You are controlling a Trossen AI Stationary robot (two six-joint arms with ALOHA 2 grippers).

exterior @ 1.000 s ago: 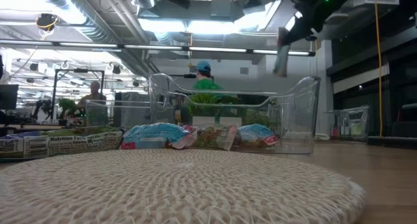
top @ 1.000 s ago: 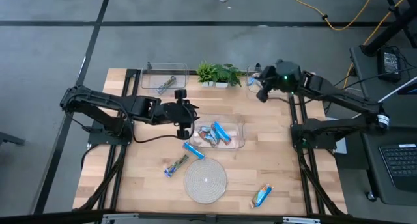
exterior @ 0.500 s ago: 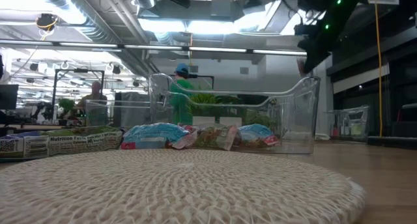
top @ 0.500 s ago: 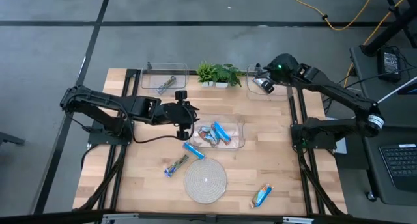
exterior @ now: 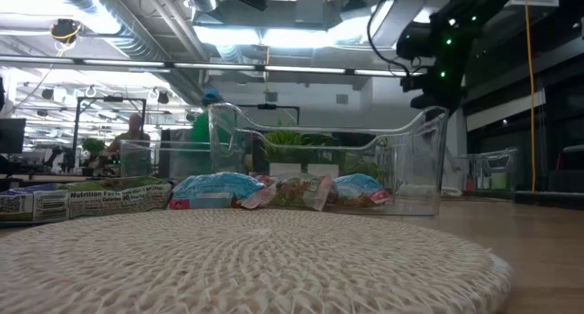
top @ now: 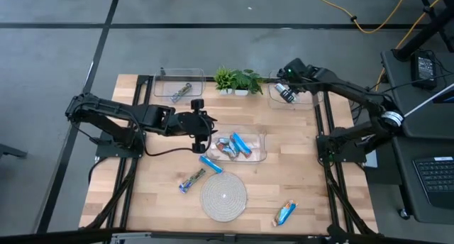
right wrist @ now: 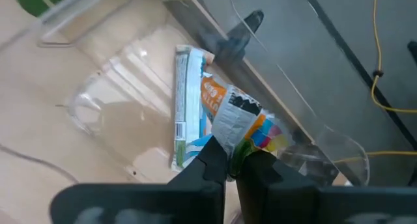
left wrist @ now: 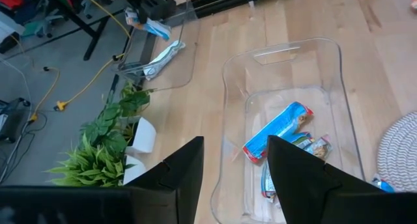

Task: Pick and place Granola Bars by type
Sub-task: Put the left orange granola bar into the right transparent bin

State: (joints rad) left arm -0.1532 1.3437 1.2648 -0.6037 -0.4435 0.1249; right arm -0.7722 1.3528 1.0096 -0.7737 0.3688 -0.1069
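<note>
My right gripper (top: 284, 91) (right wrist: 236, 164) is over the clear far-right bin (top: 298, 101) and is shut on a blue-and-orange granola bar (right wrist: 225, 103). Another bar (right wrist: 184, 110) lies in that bin. My left gripper (top: 202, 130) (left wrist: 234, 185) is open and hovers at the left end of the centre bin (top: 259, 156), which holds several bars (top: 234, 145) (left wrist: 277, 129). Three bars lie flat on the table: a blue one (top: 210, 164), a printed one (top: 191, 179) and one near the front edge (top: 285, 213). A silvery bar (top: 181, 92) lies in the far-left bin. My right gripper pinches the bar's crimped silver end (right wrist: 229, 129) between its two fingers. The fingers come from above, slanting down into the bin. The bar reaches away from them toward the bin's floor; whether its far end touches the floor or the other bar cannot be told.
A round woven mat (top: 223, 196) lies near the front edge, between the loose bars. A small potted plant (top: 237, 79) stands at the far edge between the two far bins. Bare wood shows on the table's right half. A person stands in the room beyond.
My right arm has stretched toward the far edge and brought its wrist down over the far-right bin, the bar staying in its fingers. In the low view the hanging bar has dropped out of sight behind the arm. A person in the background has walked left.
</note>
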